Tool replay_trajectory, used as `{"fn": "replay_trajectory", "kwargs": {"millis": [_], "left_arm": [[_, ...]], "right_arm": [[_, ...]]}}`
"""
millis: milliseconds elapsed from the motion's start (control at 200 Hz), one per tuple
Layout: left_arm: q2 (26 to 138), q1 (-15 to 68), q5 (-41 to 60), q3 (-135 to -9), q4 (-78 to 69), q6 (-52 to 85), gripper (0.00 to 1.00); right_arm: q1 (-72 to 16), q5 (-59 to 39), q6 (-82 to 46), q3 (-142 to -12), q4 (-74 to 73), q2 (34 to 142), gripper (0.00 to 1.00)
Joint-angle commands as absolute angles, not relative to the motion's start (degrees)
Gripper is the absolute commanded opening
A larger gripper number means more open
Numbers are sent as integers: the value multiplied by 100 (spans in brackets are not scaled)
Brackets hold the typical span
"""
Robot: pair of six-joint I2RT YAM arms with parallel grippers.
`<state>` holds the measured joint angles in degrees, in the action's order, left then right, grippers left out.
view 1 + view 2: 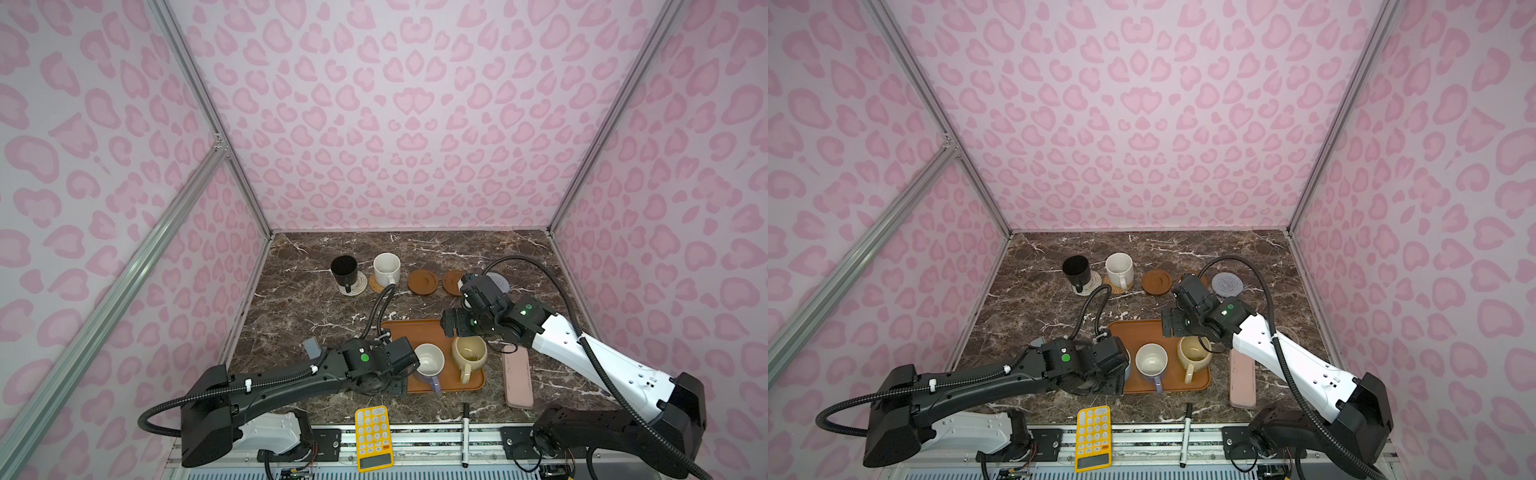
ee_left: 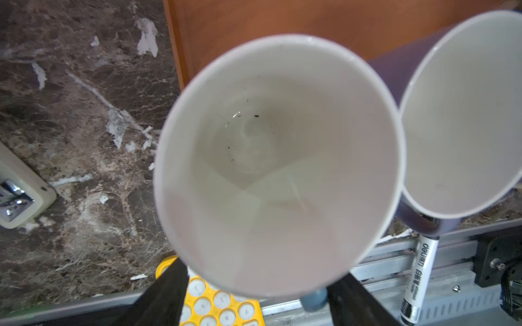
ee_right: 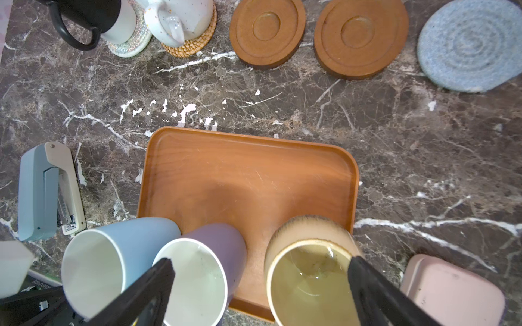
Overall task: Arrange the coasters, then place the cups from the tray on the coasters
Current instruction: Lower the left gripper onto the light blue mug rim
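The black cup [image 1: 344,268] stands on the whitish coaster [image 1: 358,287] and the speckled white cup [image 1: 386,268] on the tan rattan coaster [image 3: 195,45]. Two wooden coasters [image 3: 267,31] [image 3: 360,35] and the grey-blue coaster [image 3: 470,45] lie bare in the same back row. On the tray [image 3: 245,175] are the lavender cup [image 3: 214,240], the beige cup [image 3: 308,271] and, at its left edge, the light blue cup [image 2: 276,169]. My left gripper [image 2: 258,285] straddles the light blue cup with a finger on each side; contact is hidden. My right gripper [image 3: 260,282] hangs open above the lavender and beige cups.
A pink case [image 1: 518,380] lies right of the tray and a grey stapler [image 3: 48,189] left of it. A yellow calculator [image 1: 373,436] and a marker [image 1: 465,432] rest at the front edge. Pink walls enclose the marble table [image 1: 316,307].
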<state>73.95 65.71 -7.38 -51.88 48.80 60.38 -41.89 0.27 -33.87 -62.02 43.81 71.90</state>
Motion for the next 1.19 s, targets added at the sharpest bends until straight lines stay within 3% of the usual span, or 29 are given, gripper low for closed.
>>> {"fn": "replay_trajectory", "kwargs": {"millis": [0, 100, 280, 640, 725, 1020, 1190], "left_arm": [[7468, 6568, -1019, -5255, 4934, 6049, 65], [7562, 6583, -1073, -5325, 4846, 5925, 58], [7818, 6576, -1142, -5452, 4772, 5751, 55], [7971, 6574, -1211, -5550, 4892, 5806, 38], [8018, 6574, -1257, -5594, 4960, 5814, 26], [8094, 6574, -1411, -5737, 5098, 5823, 4], [8034, 6575, -1431, -5749, 5058, 5802, 4]], "right_arm": [[-4192, 53, -3471, -6130, 4251, 7138, 98], [-4192, 22, -3501, -6061, 4178, 7102, 98], [-4248, 0, -3571, -5987, 4096, 7128, 98], [-4363, 78, -3645, -5887, 4043, 7098, 98], [-4359, 95, -3631, -5862, 4024, 7084, 98], [-4354, 95, -3540, -5880, 3958, 7097, 98], [-4342, 131, -3516, -5755, 3799, 6980, 98]]}}
